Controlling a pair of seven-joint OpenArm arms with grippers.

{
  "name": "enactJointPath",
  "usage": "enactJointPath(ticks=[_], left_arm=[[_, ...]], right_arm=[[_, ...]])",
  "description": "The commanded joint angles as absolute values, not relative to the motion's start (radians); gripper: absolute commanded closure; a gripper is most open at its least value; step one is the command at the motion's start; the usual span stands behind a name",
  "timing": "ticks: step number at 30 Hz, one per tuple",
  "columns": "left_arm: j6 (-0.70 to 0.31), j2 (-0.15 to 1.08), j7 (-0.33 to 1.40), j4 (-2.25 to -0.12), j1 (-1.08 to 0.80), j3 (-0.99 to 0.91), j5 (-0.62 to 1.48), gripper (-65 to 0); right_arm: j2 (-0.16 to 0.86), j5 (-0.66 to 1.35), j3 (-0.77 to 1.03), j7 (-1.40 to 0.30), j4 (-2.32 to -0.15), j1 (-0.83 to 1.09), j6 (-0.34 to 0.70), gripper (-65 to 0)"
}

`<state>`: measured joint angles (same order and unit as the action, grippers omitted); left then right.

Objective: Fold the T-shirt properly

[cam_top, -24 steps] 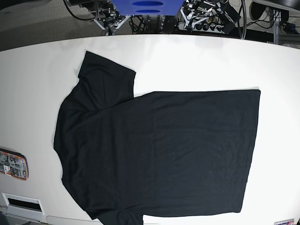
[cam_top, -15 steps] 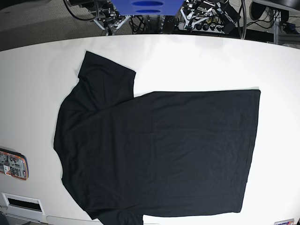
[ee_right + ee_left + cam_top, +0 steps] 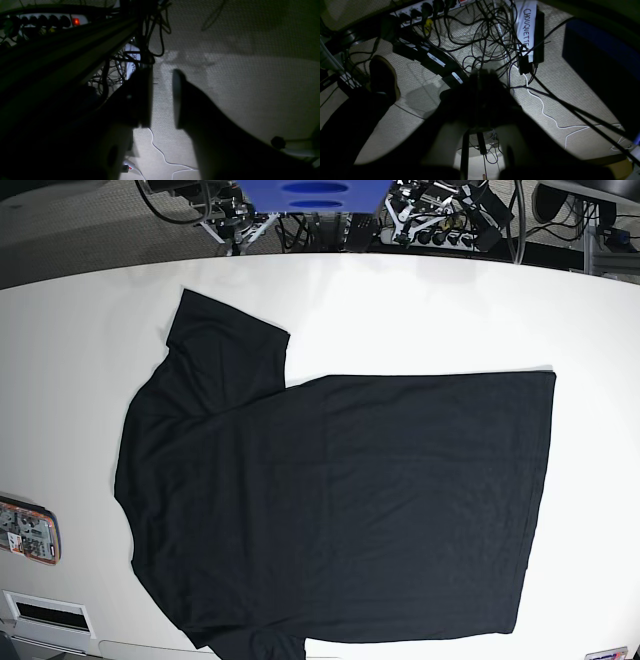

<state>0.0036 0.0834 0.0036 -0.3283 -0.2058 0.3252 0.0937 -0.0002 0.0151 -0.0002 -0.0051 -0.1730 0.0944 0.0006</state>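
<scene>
The black T-shirt lies spread flat on the white table in the base view. Its collar end is at the left, its hem at the right, and one sleeve points to the far left. Both arms show in the base view. In the left wrist view my left gripper hangs over carpeted floor with its fingers closed together on nothing. My right gripper also faces the floor, open, with a gap of bare carpet between its two dark fingers. The T-shirt is out of both wrist views.
An orange-and-white card and a white plate sit at the table's front left edge. Beyond the far edge stand a blue object and cabled equipment. On the floor lie power strips, tangled cables and a shoe.
</scene>
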Motion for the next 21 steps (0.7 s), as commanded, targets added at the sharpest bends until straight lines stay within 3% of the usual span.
enactJointPath(ticks=[1, 7, 13, 15, 18, 21], left_arm=[[0.001, 0.084, 0.002, -0.332, -0.213, 0.326, 0.088, 0.0], [0.001, 0.084, 0.002, -0.332, -0.214, 0.360, 0.088, -0.5], [0.001, 0.085, 0.007, -0.332, -0.214, 0.504, 0.097, -17.3], [0.001, 0.084, 0.008, -0.332, -0.214, 0.550, 0.097, -20.1], [0.001, 0.084, 0.008, -0.332, -0.214, 0.581, 0.099, -16.7], [0.001, 0.087, 0.002, -0.332, -0.214, 0.579, 0.101, -6.0]], right_arm=[[0.001, 0.012, -0.002, -0.002, -0.174, 0.094, 0.005, -17.0], [0.001, 0.012, -0.004, -0.002, -0.174, 0.094, 0.007, -19.4], [0.001, 0.010, -0.004, -0.002, -0.174, 0.094, 0.007, -21.9], [0.001, 0.010, -0.004, -0.002, -0.174, 0.094, 0.007, -22.1], [0.001, 0.010, -0.004, -0.002, -0.174, 0.094, 0.007, -21.8], [0.001, 0.010, -0.004, -0.002, -0.174, 0.096, 0.007, -19.6]])
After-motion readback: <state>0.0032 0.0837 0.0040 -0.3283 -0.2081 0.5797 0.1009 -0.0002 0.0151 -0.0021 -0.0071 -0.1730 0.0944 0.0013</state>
